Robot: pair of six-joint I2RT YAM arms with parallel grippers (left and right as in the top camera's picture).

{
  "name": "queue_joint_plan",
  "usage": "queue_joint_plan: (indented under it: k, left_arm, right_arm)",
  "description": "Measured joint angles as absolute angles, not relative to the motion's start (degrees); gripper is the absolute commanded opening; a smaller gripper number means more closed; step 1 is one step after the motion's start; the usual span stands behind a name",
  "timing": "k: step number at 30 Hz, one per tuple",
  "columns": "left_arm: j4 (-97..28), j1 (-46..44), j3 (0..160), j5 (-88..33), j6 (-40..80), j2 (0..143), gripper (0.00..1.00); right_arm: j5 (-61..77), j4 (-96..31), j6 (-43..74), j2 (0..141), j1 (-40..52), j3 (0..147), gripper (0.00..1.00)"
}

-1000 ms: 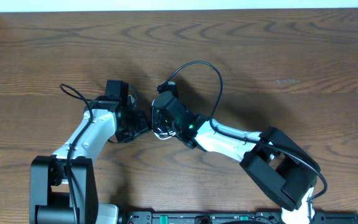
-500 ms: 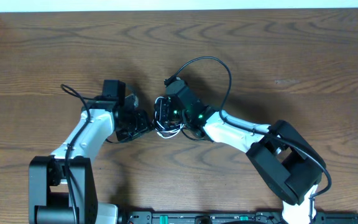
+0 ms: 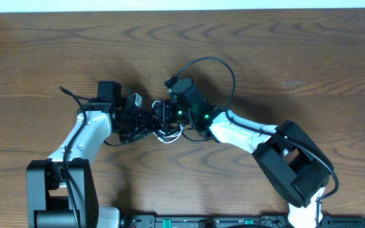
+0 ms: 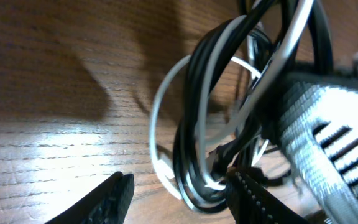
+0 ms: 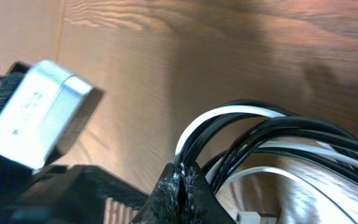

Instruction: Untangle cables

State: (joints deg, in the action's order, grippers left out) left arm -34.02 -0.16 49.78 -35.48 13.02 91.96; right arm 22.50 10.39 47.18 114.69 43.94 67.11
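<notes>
Right gripper point(image 5: 183, 182) fingers pressed together, pinching the black and white cables point(image 5: 253, 134) at the tips. Left gripper point(image 4: 182, 194) fingers spread, cable loops hanging between them. Tangle sits mid table point(image 3: 284, 50), between both grippers.

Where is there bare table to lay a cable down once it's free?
Bare: the table along its far edge, and left of the left arm. Crowded: the middle, where left gripper, right gripper and cables meet.
</notes>
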Motion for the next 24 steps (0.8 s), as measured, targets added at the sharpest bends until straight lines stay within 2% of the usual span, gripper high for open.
queue_joint_plan:
  k: [11, 24]
  left_arm:
    - [-34.24, -0.16, 49.78, -33.54, 13.06, 91.96, 0.54]
    - [-35.05, -0.16, 49.78, -26.76, 15.29, 91.96, 0.54]
  right_arm:
    - [25.82, 10.87, 47.18, 114.67, 43.7, 67.11, 0.01]
    - [31.0, 9.28, 46.87, 114.67, 38.94, 67.11, 0.01]
